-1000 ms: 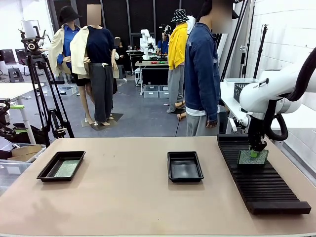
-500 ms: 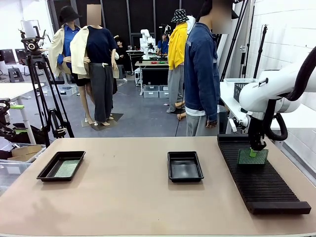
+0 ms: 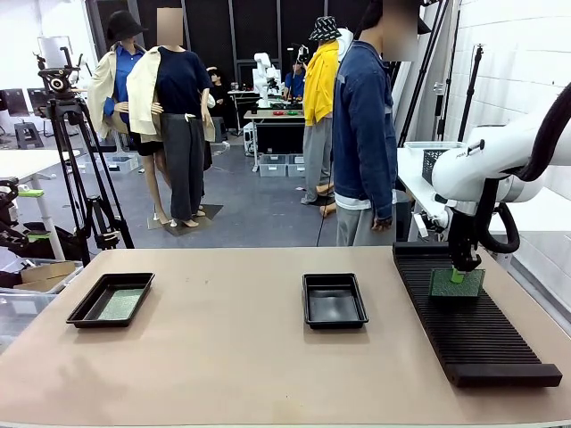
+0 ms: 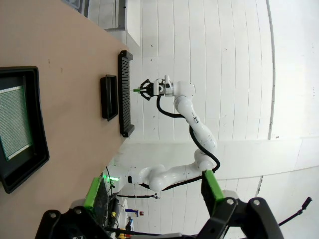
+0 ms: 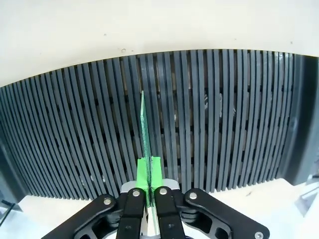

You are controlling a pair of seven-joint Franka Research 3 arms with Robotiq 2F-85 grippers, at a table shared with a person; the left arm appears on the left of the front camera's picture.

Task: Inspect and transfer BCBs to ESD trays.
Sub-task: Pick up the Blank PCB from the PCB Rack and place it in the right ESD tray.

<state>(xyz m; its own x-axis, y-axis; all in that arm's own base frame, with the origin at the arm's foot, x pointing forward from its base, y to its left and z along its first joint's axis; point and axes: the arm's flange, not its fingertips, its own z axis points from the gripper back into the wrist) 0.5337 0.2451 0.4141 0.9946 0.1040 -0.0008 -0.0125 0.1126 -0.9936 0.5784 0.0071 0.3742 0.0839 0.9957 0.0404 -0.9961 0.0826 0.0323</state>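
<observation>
Two ESD trays lie on the table in the front view. The left tray (image 3: 85, 308) has a flat BCB (image 3: 120, 304) lying in it, and the middle tray (image 3: 335, 308) shows its glossy black floor. Farther right, the right gripper (image 3: 461, 272) points down over the slotted rack (image 3: 473, 330). Its fingers are pinched on the top edge of an upright BCB (image 3: 455, 285), whose lower edge sits at the rack's ribs. A person (image 3: 364, 134) stands at the far side.

In the left wrist view, the left gripper (image 4: 151, 189) hangs above the table with its green pads (image 4: 92, 191) spread wide and nothing between them. The left tray (image 4: 41, 129) and its flat BCB (image 4: 12, 122) are at the picture's edge, with the rack (image 4: 124, 99) well beyond.

In the right wrist view, the right gripper (image 5: 148, 186) is clamped tight on the upright BCB (image 5: 145, 134). The board is seen edge-on and runs in line with the slots of the rack (image 5: 224, 114). I cannot tell whether it is seated in a slot.
</observation>
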